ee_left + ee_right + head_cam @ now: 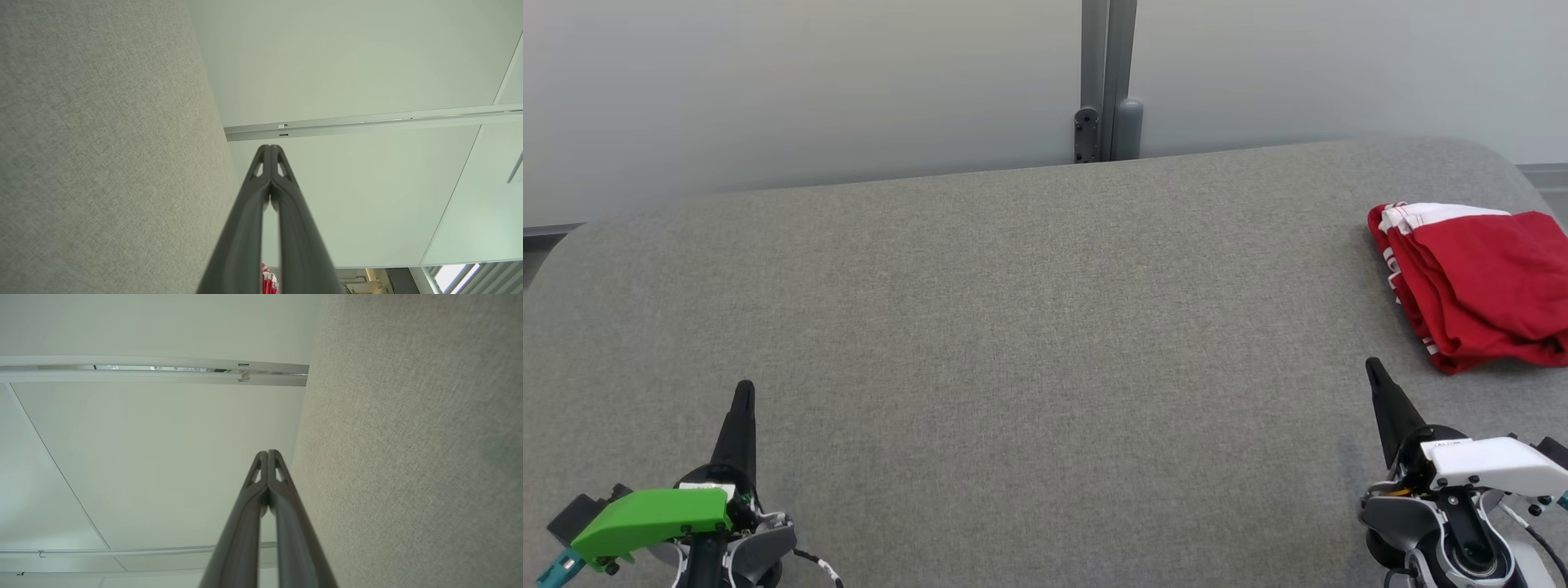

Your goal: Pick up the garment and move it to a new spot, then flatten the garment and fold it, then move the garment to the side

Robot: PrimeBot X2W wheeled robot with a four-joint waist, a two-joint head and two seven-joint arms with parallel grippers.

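Observation:
A red garment [1478, 282] with white trim lies folded in a compact bundle at the far right of the grey fabric surface [1013, 327]. A sliver of the garment [269, 281] shows between the fingers in the left wrist view. My left gripper [744, 392] hovers at the lower left, shut and empty, far from the garment. At the lower right my right gripper [1374, 369] is shut on nothing, its tip a short way left of and below the bundle. Both wrist views show the fingertips pressed together, left gripper [269, 148] and right gripper [268, 452].
A pale partition wall with a grey vertical post [1107, 82] runs behind the surface's far edge. The surface has rounded corners at left and right. The garment reaches the picture's right border.

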